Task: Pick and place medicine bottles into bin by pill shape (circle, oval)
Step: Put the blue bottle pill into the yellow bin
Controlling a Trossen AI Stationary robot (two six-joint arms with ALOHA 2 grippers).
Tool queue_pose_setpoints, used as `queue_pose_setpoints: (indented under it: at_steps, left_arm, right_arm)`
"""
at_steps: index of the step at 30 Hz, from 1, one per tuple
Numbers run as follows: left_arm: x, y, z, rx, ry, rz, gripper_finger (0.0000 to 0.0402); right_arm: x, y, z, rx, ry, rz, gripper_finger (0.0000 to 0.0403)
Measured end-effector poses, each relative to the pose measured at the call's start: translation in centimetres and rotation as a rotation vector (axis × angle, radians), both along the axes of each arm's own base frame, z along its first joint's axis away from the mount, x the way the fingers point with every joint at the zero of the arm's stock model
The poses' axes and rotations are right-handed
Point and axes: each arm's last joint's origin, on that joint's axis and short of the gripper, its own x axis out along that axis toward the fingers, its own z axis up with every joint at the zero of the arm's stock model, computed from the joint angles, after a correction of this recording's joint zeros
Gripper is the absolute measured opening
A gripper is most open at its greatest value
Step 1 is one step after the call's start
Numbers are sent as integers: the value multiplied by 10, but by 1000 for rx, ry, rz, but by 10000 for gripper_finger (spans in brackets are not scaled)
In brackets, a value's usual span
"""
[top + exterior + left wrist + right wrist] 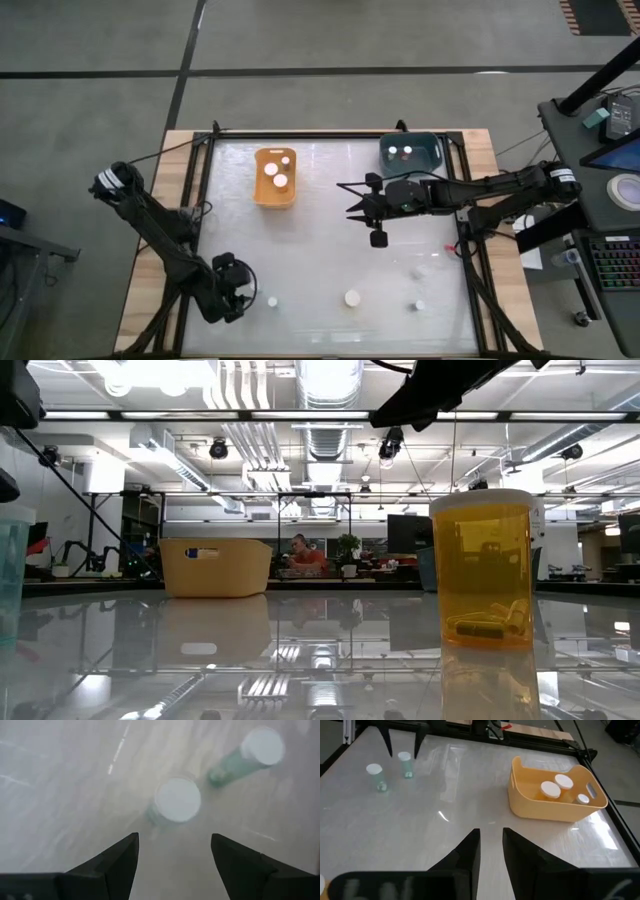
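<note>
Two small greenish bottles with white caps stand upright on the table in the left wrist view, one (177, 800) just beyond my open left gripper (172, 850) and one (262, 745) farther off. My left gripper (238, 293) is near the front left. One of these bottles (271, 301) shows beside it in the high view. Two more bottles stand along the front: one (352, 297) at the middle and one to the right. An orange bottle (485, 575) holds pills. My right gripper (352, 203) hangs empty above mid-table, its fingers (472, 847) a narrow gap apart.
A yellow bin (275, 195) at the far left holds three white-capped bottles, as the right wrist view (555, 805) also shows. A teal bin (432, 150) at the far right holds two. A dark frame runs round the glossy table top (320, 250).
</note>
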Motion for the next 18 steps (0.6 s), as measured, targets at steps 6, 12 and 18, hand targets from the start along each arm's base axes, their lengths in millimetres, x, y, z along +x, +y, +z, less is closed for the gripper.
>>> queue_pose_setpoints:
  at_steps: [6, 12, 18]
  left_arm:
    - [6, -5, -11, 49, -31, 15, 233]
    - [10, -8, -21, 100, -60, 34, 233]
    - [12, -11, -27, 112, -59, 21, 220]
  right_arm:
    - [0, 0, 0, 1, 1, 0, 68]
    - [0, 0, 0, 1, 0, 0, 74]
    - [0, 0, 0, 1, 0, 0, 71]
